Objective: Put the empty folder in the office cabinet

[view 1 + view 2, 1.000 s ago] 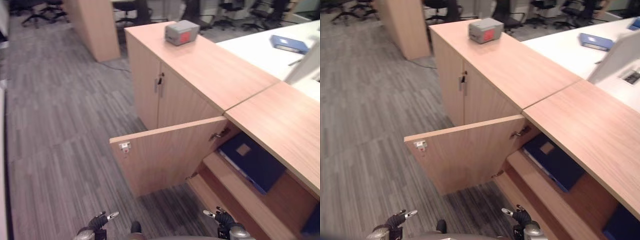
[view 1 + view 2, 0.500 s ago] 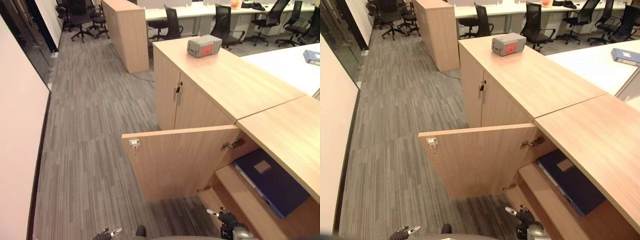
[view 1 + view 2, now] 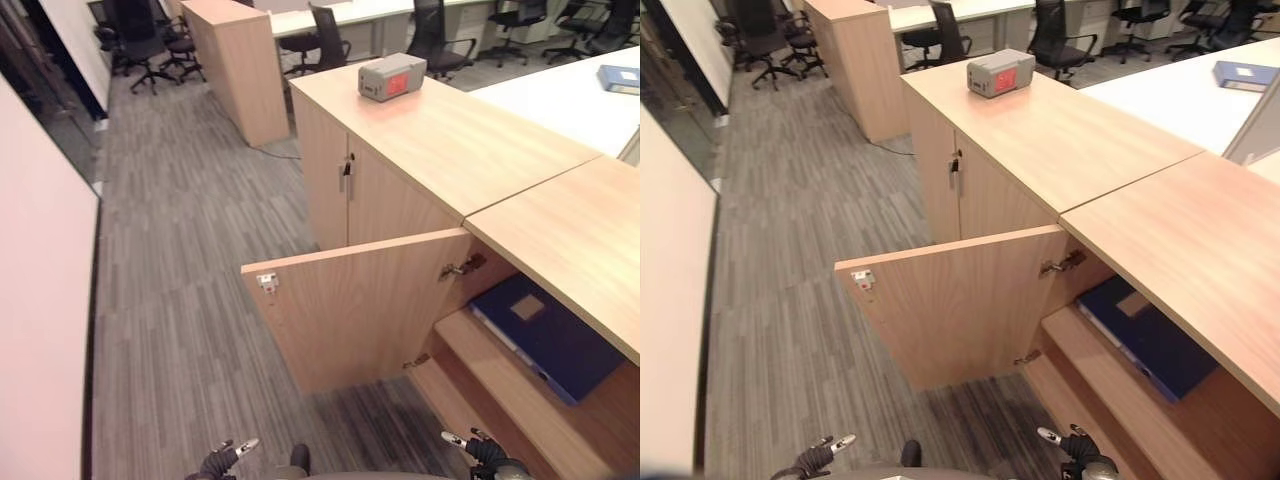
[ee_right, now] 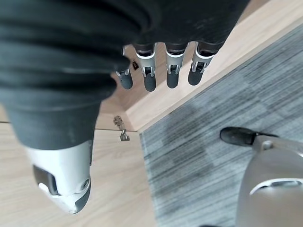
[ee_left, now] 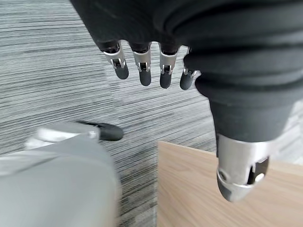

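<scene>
Folder point(image 3: 553, 336) lies flat on cabinet shelf point(image 3: 505, 385) at 4 o'clock behind open door point(image 3: 365, 305), unchanged since earlier frames as view shifts; left hand point(image 5: 142, 66) and right hand point(image 4: 163, 66) hang low with fingers straight, holding nothing, so placing looks done.

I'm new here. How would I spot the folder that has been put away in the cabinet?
Find the long wooden cabinet with one door swung open toward the floor side. On the shelf behind that door lies a dark blue folder, flat, with a tan label. The other folder is lighter blue and sits on the white desk.
</scene>
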Robot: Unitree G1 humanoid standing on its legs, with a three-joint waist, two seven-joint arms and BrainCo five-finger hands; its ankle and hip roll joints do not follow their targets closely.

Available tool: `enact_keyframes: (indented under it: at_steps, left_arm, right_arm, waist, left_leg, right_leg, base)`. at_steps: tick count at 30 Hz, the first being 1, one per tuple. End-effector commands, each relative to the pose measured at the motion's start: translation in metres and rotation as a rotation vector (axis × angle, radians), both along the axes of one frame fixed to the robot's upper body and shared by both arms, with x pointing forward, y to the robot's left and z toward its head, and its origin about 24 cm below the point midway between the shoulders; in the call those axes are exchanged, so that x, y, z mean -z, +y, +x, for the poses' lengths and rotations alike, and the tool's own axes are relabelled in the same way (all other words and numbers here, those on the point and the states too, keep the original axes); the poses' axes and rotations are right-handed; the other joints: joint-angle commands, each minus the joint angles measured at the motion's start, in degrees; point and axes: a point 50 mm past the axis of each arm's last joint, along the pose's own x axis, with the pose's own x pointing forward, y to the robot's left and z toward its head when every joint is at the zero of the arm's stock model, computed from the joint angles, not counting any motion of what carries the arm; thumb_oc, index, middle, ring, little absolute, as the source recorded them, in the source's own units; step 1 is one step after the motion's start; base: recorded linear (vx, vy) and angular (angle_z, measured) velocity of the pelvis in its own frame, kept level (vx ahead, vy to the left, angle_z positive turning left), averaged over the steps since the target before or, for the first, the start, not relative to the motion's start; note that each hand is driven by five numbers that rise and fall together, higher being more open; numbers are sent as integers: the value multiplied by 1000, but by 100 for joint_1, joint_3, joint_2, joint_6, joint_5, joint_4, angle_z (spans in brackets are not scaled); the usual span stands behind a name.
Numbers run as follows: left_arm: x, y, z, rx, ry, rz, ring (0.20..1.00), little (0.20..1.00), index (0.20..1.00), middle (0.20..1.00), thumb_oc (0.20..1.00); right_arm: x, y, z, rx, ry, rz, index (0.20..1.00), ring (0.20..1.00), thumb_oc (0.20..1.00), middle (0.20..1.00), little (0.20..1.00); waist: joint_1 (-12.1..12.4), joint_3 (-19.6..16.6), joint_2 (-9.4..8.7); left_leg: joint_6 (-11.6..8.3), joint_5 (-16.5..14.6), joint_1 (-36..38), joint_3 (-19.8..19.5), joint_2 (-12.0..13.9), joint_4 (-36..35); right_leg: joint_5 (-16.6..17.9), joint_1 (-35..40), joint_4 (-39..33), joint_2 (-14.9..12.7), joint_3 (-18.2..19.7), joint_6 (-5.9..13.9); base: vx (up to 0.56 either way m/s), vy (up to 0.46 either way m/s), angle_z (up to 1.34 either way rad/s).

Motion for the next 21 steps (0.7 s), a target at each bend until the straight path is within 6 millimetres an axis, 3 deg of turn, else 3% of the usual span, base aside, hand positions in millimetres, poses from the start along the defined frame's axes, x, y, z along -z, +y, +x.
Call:
enact_keyframes:
  at_steps: [1, 7, 9, 10, 12, 13, 16, 21]
  left_arm:
    - [-22, 17, 46, 13, -177, 70, 1000, 1000, 1000, 1000, 1000]
    - [-56, 39, 93, 17, -352, 155, 1000, 1000, 1000, 1000, 1000]
    - [-62, 43, 100, 18, -378, 170, 1000, 1000, 1000, 1000, 1000]
    - [-81, 57, 118, 9, -447, 211, 1000, 1000, 1000, 1000, 1000]
    - [-99, 72, 131, -5, -503, 253, 1000, 1000, 1000, 1000, 1000]
    - [-99, 72, 131, -5, -503, 254, 1000, 1000, 1000, 1000, 1000]
    - [-136, 94, 158, -7, -601, 325, 1000, 1000, 1000, 1000, 1000]
    - [-158, 102, 175, 16, -644, 369, 1000, 1000, 1000, 1000, 1000]
  right_arm:
    - [-5, 7, 23, -13, -78, 16, 1000, 1000, 1000, 1000, 1000]
    - [-2, 9, 14, -50, -34, 7, 1000, 1000, 1000, 1000, 1000]
    - [-2, 9, 13, -56, -31, 5, 1000, 1000, 1000, 1000, 1000]
    - [-2, 7, 12, -66, -27, -1, 1000, 1000, 1000, 1000, 1000]
    - [-2, 6, 11, -73, -28, -4, 1000, 1000, 1000, 1000, 1000]
    - [-2, 7, 11, -73, -29, -3, 1000, 1000, 1000, 1000, 1000]
    - [-2, 5, 10, -82, -27, -3, 1000, 1000, 1000, 1000, 1000]
    - [-2, 7, 9, -95, -30, 10, 1000, 1000, 1000, 1000, 1000]
  waist:
    - [-2, 100, -124]
    - [-128, 2, -146]
    - [-140, -5, -153]
    - [-190, -36, -167]
    - [-230, -51, -190]
    - [-227, -45, -194]
    - [-318, -75, -234]
    - [-394, -104, -285]
  left_leg:
    - [53, -898, 279, 25, -56, 546]
    - [161, -931, 550, 292, -137, 280]
    - [165, -935, 586, 329, -140, 258]
    - [168, -951, 644, 392, -139, 233]
    - [171, -971, 712, 451, -139, 203]
    - [172, -971, 719, 454, -140, 200]
    - [172, -1002, 817, 545, -135, 159]
    - [174, -1018, 892, 637, -125, 126]
  right_leg:
    - [-39, -283, 470, -242, 389, 349]
    - [99, -300, 403, -369, 546, 505]
    - [107, -294, 396, -377, 576, 518]
    - [140, -290, 373, -391, 612, 553]
    - [177, -282, 359, -401, 645, 595]
    - [177, -279, 358, -402, 649, 596]
    - [237, -279, 340, -422, 706, 665]
    - [289, -295, 333, -430, 767, 725]
  base:
    - [78, 130, -13]
    - [103, 111, -21]
    - [57, 46, -12]
    - [75, 49, -19]
    - [67, 41, -25]
    - [34, 26, -15]
    - [48, 26, -17]
    - [31, 19, -11]
